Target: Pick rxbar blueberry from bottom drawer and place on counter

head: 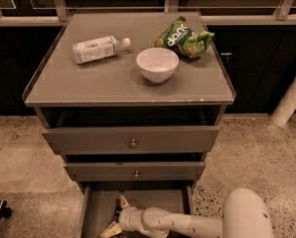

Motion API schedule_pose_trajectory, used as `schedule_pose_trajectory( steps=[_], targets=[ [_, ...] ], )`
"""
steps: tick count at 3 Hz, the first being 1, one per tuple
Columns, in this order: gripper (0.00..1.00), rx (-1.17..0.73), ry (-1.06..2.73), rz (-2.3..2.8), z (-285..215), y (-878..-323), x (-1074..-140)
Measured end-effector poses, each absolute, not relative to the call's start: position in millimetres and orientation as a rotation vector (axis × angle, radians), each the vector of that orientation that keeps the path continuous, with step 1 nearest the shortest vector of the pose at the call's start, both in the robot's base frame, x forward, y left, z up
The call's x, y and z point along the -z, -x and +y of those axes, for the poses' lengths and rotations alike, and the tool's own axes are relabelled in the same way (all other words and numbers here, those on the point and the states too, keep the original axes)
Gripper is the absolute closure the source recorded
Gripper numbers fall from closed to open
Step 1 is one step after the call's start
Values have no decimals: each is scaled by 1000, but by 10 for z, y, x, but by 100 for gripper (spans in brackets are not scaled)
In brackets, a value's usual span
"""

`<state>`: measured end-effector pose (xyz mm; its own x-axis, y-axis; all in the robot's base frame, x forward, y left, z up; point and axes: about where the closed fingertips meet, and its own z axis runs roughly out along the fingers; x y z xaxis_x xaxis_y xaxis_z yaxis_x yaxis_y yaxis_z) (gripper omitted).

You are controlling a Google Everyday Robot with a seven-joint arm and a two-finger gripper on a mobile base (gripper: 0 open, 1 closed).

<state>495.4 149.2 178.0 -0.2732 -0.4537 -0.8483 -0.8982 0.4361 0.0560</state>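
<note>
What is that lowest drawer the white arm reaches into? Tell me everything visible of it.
The bottom drawer is a grey, matte box, seemingly painted metal, standing open beneath two knobbed drawers. Its flat floor and side walls show; its front is out of view. The gripper sits inside, toward the left, near the floor. Other contents are too dark to tell.

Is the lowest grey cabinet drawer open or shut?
Open: the lowest grey drawer is pulled out, its floor showing, with the robot's pincer reaching inside.
</note>
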Motion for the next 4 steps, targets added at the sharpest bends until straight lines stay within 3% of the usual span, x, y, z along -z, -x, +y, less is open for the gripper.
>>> schedule_pose_trajectory(
  steps=[4],
  targets=[
    [0, -672, 1223, 1893, 1660, -5000, -1511]
  ],
)
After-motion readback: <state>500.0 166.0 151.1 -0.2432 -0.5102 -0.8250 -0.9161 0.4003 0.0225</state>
